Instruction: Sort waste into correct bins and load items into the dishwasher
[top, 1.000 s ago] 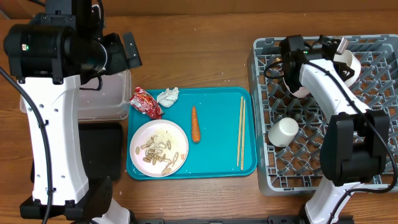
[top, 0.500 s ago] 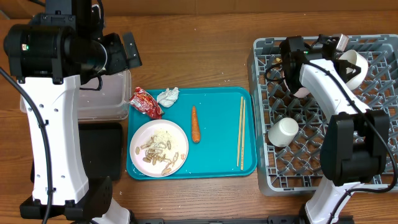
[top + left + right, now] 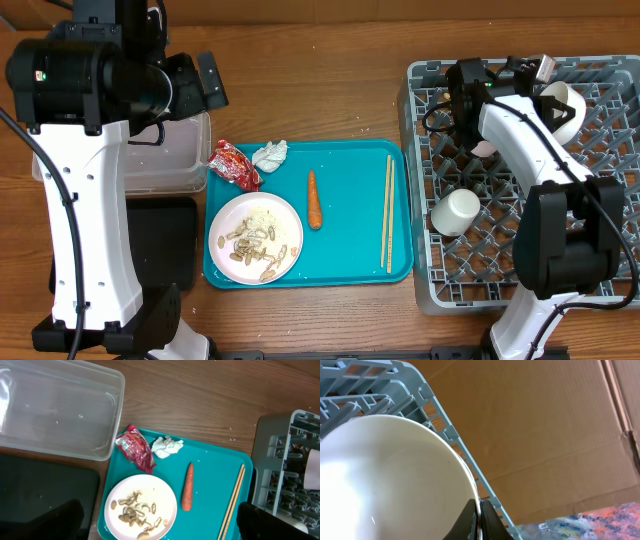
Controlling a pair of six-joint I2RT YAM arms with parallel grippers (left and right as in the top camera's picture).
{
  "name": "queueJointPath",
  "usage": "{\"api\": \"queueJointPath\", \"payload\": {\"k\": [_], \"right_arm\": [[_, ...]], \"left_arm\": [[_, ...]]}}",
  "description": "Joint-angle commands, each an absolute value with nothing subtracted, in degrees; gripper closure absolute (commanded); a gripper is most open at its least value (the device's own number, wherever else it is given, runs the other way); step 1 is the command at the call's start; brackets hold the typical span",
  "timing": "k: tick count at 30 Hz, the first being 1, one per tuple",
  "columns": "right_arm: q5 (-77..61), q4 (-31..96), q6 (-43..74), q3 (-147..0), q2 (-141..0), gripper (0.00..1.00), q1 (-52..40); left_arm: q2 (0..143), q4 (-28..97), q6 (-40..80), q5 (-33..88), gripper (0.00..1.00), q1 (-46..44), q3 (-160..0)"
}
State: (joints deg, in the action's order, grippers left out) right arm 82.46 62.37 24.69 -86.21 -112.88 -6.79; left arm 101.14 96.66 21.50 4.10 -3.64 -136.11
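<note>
Your right gripper (image 3: 479, 512): pinched shut on rim of round white glossy bowl (image 3: 395, 480) | bowl juts left of the jaws, over grey gridded plastic rack (image 3: 375, 395) | judged stiff, slick, chippable; rim is your hold, lower gently.

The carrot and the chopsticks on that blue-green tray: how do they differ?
The carrot is orange; the chopsticks are pale wood. The carrot is short, thick and tapered; the chopsticks are long, thin and a pair. The carrot lies mid-tray beside the plate; the chopsticks lie near the edge next to the grey rack. Both lie flat on the teal tray, roughly parallel.
</note>
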Motion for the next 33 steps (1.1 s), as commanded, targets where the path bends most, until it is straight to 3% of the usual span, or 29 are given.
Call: {"api": "queueJointPath", "payload": {"k": [1,33], "right_arm": [[86.8,63.6,22.5,-86.2,-112.6,0.96,-6.2],[79.2,59.7,18.7,-83.6,-112.7,0.96,-13.8]], "left_arm": [[100.9,96.7,21.9,4.3,0.0,-3.4,-136.7],[100.9,96.7,21.9,4.3,0.0,-3.4,-136.7]]}}
